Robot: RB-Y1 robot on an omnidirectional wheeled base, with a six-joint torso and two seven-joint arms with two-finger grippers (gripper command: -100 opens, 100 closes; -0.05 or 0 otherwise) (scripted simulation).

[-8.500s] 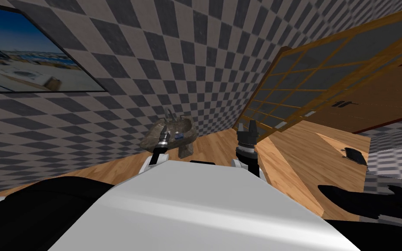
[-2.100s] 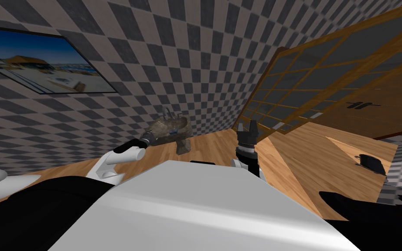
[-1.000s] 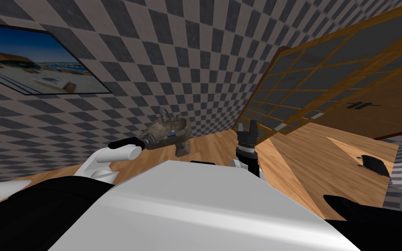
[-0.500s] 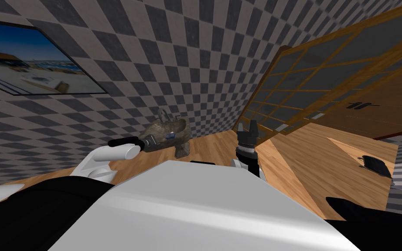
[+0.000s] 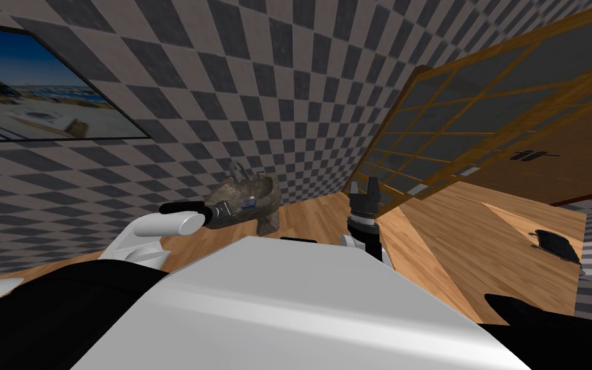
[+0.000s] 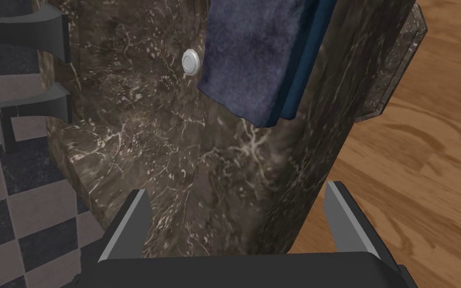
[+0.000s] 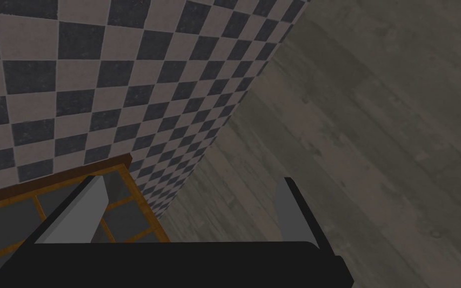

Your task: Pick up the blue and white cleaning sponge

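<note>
The sponge lies in a brown marbled sink basin, dark blue with a brighter blue layer along one side, next to a small silver drain button. My left gripper is open just short of the sponge, its fingers over the basin, touching nothing. In the head view the left gripper reaches in from the sink's left side toward the small blue sponge. My right gripper is held upright in front of my chest, open and empty, as the right wrist view also shows.
Dark faucet handles stand at the sink's wall side. The sink stands on a pedestal against a checkered wall. A wood-framed grid screen rises to the right over a wooden floor. A dark object lies far right.
My left arm has swung out to the left and now reaches the sink from its side. Over the last second the head camera shifted slightly. The right arm has stayed put.
</note>
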